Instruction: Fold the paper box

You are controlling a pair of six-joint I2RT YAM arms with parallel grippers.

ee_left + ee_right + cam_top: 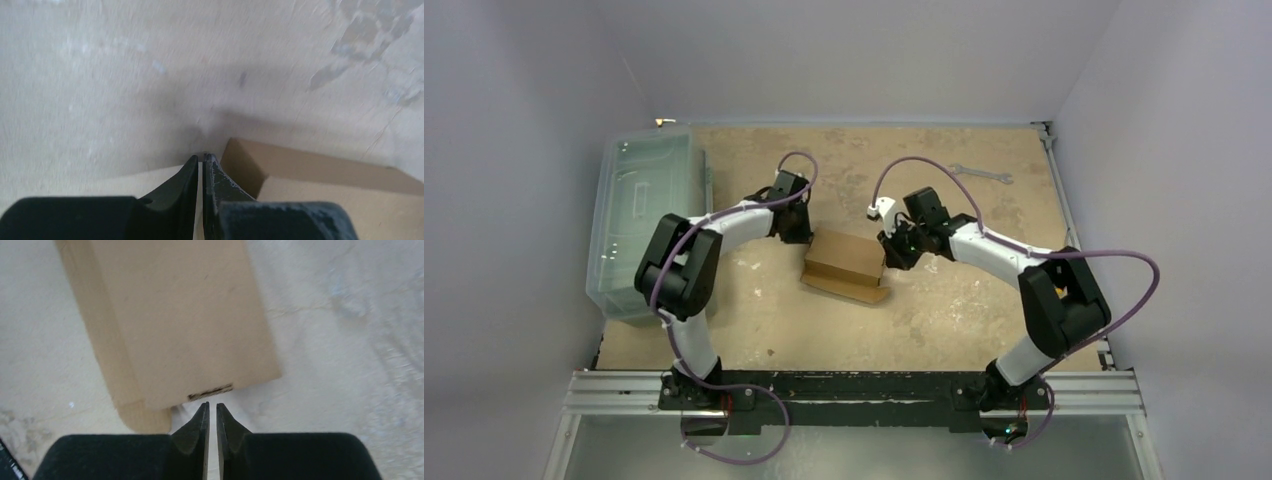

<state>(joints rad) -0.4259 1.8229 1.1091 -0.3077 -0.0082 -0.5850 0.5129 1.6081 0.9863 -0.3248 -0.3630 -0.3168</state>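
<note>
Brown paper box (844,262) between left end effector (201,159), right end effector (210,407); both closed.

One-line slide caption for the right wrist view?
Shut right gripper at the edge of the plain brown cardboard paper box.

paper box (175,315): top cut off by frame | table (125,75): blurred

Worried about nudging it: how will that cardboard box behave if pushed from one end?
The paper box looks like thin corrugated cardboard, so it is probably light and apt to slide across the table. It appears low and wide, so tipping seems unlikely. Its protruding bottom flap may flex.
</note>
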